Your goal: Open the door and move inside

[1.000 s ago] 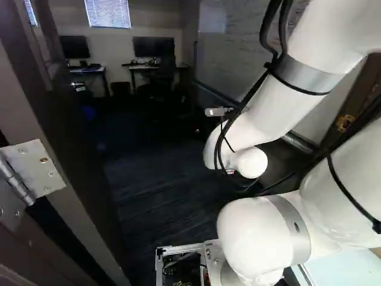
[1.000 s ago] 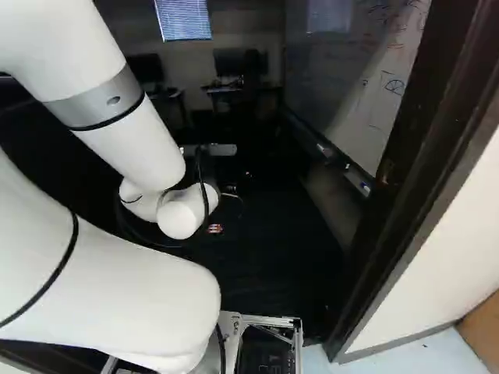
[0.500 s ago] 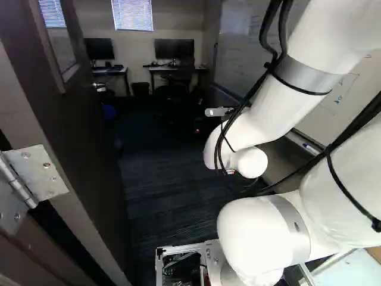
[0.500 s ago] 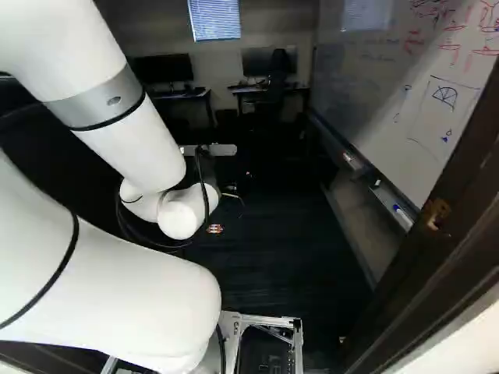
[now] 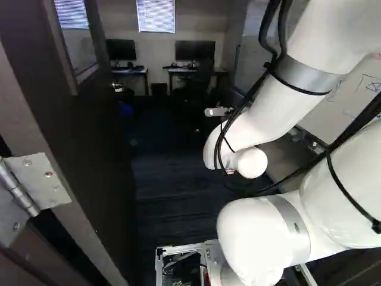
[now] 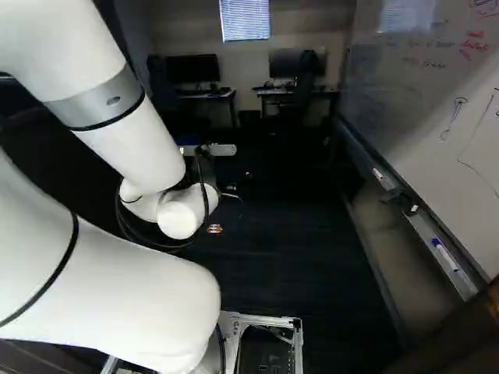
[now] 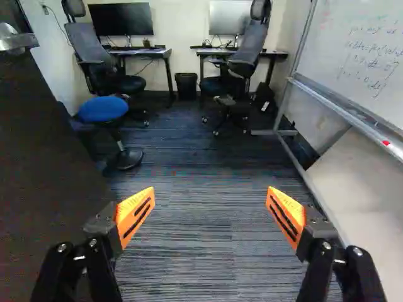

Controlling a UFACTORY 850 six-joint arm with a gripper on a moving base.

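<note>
From my seat, leftmost in the left base view is the dark brown wooden door (image 5: 101, 161) with a narrow glass pane (image 5: 72, 36); it stands open, swung into the room. A silver metal hinge with round screw heads (image 5: 44, 179) sits at its near edge, and a silver metal lever handle (image 7: 17, 41) at its far edge, well apart from my fingers.

Just past the door, my wrist view gives me a round blue-topped stool on a black foot (image 7: 102, 109), then a grey-backed office chair with black arms (image 7: 88, 47) near a black monitor (image 7: 121, 19) on a desk. A black waste bin (image 7: 186, 85) comes next, between the two desks, then a second grey office chair (image 7: 253, 45) by a second monitor (image 7: 230, 17).

In the middle, over dark striped carpet (image 7: 208, 226), hangs my black two-finger gripper with orange pads (image 6: 228, 193). Its fingers are spread wide, nothing between them, and neither touches the door. The white arm (image 5: 268, 113) reaches forward through the doorway.

On the right runs a long whiteboard with marker writing (image 6: 437, 101), markers lying on its metal tray (image 6: 446, 253).
</note>
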